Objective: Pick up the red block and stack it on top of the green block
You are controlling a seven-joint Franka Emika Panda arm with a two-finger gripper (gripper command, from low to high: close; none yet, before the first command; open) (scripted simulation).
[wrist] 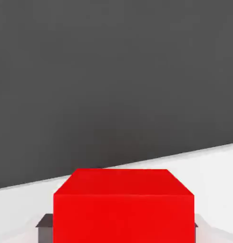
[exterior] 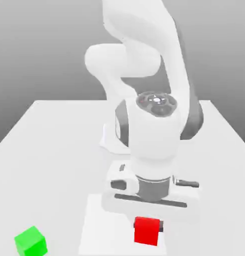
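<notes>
The red block (exterior: 146, 231) sits directly under my hand, between the fingers of my gripper (exterior: 147, 229). A dark fingertip (exterior: 161, 227) presses against the side facing the exterior view's right. In the hand view the red block (wrist: 123, 206) spans the gap of the gripper (wrist: 119, 227), and a grey finger pad (wrist: 44, 223) touches its side. I cannot tell whether the block rests on the table or hangs just above it. The green block (exterior: 30, 241) stands on the white table at the exterior view's lower left, well apart from the red block.
The white table (exterior: 54, 150) stretches back to the arm's base (exterior: 112, 142) in the middle. The arm's bulky white links rise over the hand. A pale shadow patch lies beneath the hand.
</notes>
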